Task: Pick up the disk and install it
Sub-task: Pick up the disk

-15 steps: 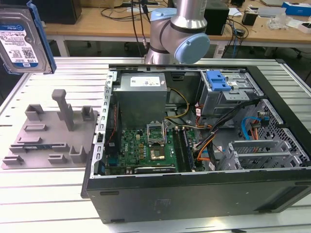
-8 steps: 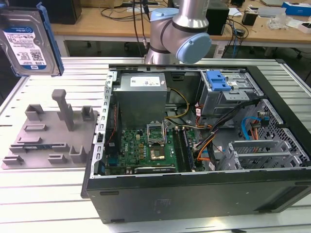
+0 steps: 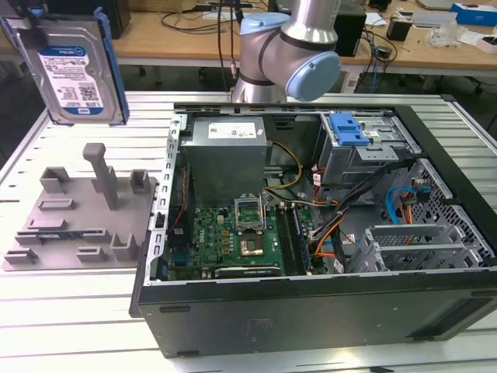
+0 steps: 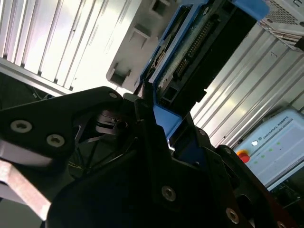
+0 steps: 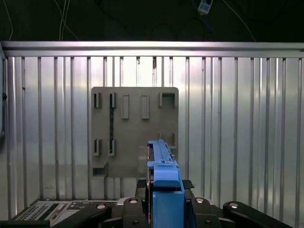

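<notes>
The disk [image 3: 74, 70], a silver hard drive with a blue-and-white label and a blue frame, hangs upright in the air at the exterior view's upper left, above the grey tray [image 3: 78, 217]. In the first wrist view the disk [image 5: 164, 173] is seen edge-on, and my gripper [image 5: 164, 209] is shut on its blue frame. The second wrist view shows the disk [image 4: 199, 42] from its connector side, clamped in my gripper [image 4: 152, 111]. The tray [image 5: 135, 130] lies below it on the slatted table.
An open computer case [image 3: 311, 233] lies on the table to the exterior view's right of the tray, with a motherboard, cables and a drive bay carrying a blue latch piece [image 3: 347, 130]. The arm's base [image 3: 287, 54] stands behind the case. A control pendant [image 4: 273, 145] lies beside the table.
</notes>
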Available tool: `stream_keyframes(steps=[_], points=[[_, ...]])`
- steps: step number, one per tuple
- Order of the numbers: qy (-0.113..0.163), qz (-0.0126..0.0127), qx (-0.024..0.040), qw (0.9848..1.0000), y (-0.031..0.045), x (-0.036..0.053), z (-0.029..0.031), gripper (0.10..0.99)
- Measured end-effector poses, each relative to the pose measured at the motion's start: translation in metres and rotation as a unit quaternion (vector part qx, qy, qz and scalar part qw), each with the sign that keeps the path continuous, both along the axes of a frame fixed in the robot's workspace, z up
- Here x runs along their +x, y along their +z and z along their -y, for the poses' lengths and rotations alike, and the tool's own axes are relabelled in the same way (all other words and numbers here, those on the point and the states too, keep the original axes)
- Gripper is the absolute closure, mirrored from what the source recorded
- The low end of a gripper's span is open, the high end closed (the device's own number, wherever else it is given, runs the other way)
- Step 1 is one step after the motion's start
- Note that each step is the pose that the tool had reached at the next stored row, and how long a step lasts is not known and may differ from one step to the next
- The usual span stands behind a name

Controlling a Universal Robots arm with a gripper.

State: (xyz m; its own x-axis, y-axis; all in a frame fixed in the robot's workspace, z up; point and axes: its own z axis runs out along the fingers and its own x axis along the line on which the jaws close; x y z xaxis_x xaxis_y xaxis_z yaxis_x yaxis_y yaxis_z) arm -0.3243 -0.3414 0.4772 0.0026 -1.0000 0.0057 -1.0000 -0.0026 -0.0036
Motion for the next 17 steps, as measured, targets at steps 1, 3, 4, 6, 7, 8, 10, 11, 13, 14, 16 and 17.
stream_keyframes(steps=[1, 3, 4, 6, 7, 8, 10, 11, 13, 14, 16, 17], points=[[0.0, 0.0, 0.0, 1.0, 0.0, 0.007, 0.0015, 0.718], [0.0, -0.0001, 0.0, 1.0, 0.0001, 0.0149, 0.0032, 0.718], [0.0, 0.0, 0.0001, 1.0, 0.0, 0.0217, 0.0048, 0.718], [0.0, 0.0, 0.0001, 1.0, 0.0001, 0.0291, 0.0064, 0.718], [0.0, 0.0, 0.0001, 1.0, 0.0001, 0.0337, 0.0074, 0.718], [0.0, -0.0001, 0.0, 1.0, 0.0002, 0.0376, 0.0083, 0.718], [0.0, 0.0, 0.0001, 1.0, 0.0002, 0.048, 0.0107, 0.718], [0.0, 0.0, 0.0001, 1.0, 0.0003, 0.0528, 0.0118, 0.718], [0.0, -0.0001, 0.0, 1.0, 0.0011, 0.0643, 0.0142, 0.718], [0.0, -0.0001, 0.0, 1.0, 0.0016, 0.0681, 0.015, 0.718], [0.0, -0.0001, 0.0001, 1.0, 0.0031, 0.0762, 0.0165, 0.718], [0.0, -0.0001, 0.0001, 1.0, 0.0039, 0.0797, 0.0171, 0.718]])
